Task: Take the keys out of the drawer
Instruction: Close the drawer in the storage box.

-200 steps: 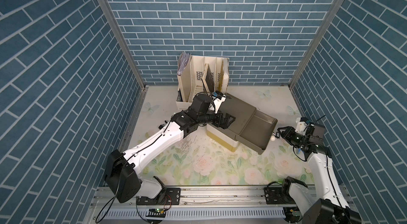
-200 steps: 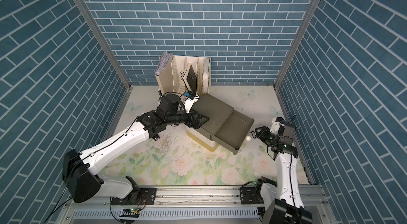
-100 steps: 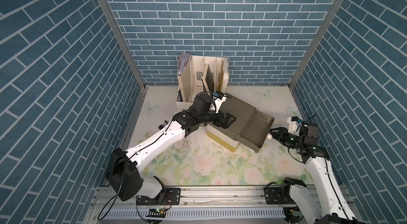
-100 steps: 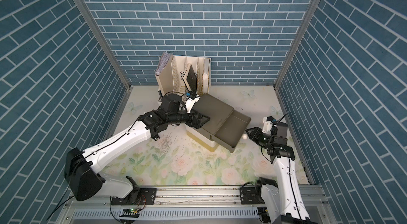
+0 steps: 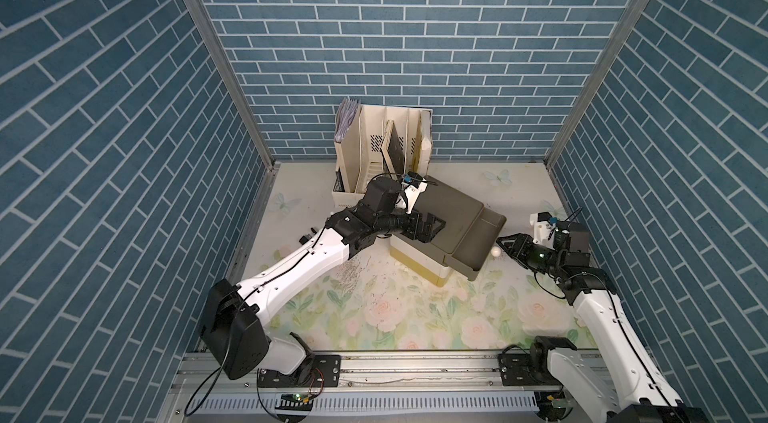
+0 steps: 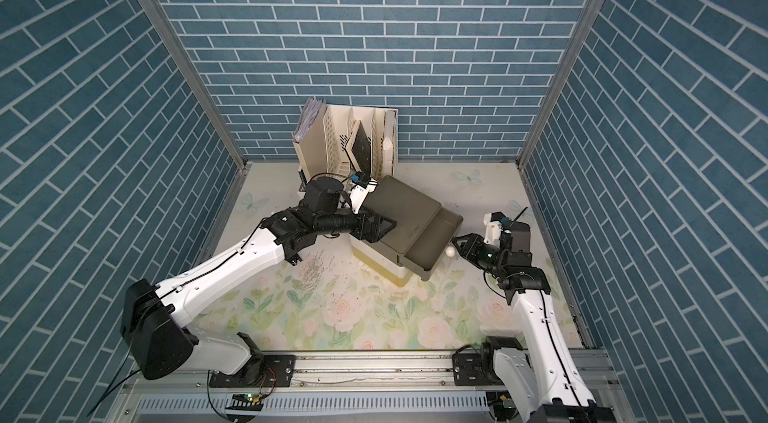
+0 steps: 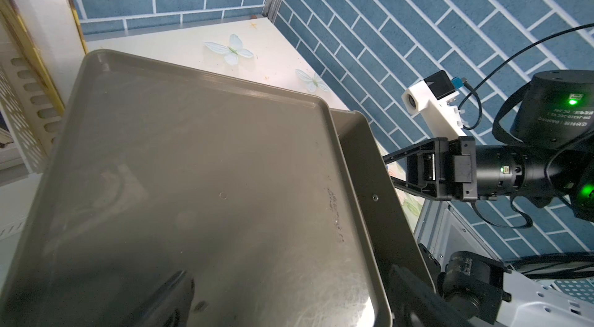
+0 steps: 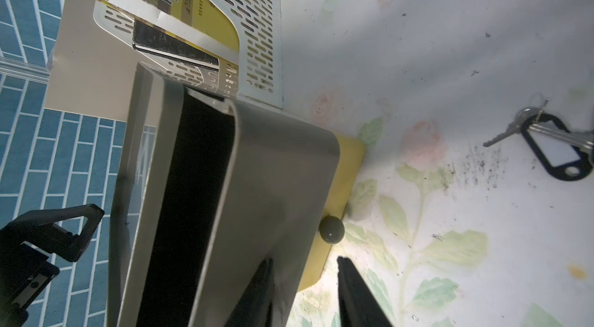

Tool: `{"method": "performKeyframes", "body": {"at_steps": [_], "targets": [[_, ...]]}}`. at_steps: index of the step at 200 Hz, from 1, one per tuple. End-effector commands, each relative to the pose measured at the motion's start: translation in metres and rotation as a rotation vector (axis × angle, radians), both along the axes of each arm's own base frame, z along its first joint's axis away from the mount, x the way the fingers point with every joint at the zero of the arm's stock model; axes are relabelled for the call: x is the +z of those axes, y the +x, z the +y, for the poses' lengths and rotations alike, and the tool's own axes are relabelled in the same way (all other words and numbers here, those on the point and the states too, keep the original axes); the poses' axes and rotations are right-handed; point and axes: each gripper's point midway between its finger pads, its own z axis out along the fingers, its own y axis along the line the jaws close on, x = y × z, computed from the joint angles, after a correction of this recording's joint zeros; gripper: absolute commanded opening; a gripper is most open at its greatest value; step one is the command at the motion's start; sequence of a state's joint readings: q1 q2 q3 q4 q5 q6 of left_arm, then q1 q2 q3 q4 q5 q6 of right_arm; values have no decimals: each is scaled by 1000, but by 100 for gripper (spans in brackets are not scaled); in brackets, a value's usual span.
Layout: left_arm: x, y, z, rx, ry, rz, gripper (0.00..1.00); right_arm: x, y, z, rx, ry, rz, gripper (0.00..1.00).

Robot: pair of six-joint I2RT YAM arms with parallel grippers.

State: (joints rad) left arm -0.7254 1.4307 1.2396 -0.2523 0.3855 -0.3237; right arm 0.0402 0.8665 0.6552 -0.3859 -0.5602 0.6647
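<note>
The grey drawer (image 5: pixel 478 244) sticks part-way out of a low cabinet (image 5: pixel 453 204) toward the right. The part of its inside that shows holds nothing. My right gripper (image 8: pixel 303 261) is open at the drawer's front, with the round knob (image 8: pixel 331 229) just ahead of the gap and one finger (image 8: pixel 263 280) in front of the grey front face. In both top views that gripper (image 6: pixel 456 241) is beside the white knob (image 5: pixel 495 252). The keys (image 8: pixel 556 145), on a ring with a black tag, lie on the table beyond the cabinet. My left gripper (image 5: pixel 430 229) rests wide open on the cabinet top.
A cream file holder (image 5: pixel 382 150) with papers stands against the back wall, right behind the cabinet. A yellowish lower drawer (image 8: pixel 347 164) sits under the grey one. Blue brick walls close in both sides. The arm rail (image 5: pixel 415 362) runs along the front edge.
My right gripper has moved left toward the cabinet. The drawer, with its knob, has slid some way back in. The left arm has stayed on the cabinet top.
</note>
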Motion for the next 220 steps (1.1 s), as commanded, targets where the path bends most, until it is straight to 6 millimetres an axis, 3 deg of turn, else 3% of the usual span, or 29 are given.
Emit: {"method": "performKeyframes", "body": {"at_steps": [1,155,220], "targets": [[8,-4,0,-9,-19,-18,100,18,12,7,-7,11,-49,35],[5,-7,7,1,-7,-24,100,30,34,82,133,-4,-79,35],[4,-8,7,2,-6,-21,100,31,32,90,150,4,-82,35]]}}
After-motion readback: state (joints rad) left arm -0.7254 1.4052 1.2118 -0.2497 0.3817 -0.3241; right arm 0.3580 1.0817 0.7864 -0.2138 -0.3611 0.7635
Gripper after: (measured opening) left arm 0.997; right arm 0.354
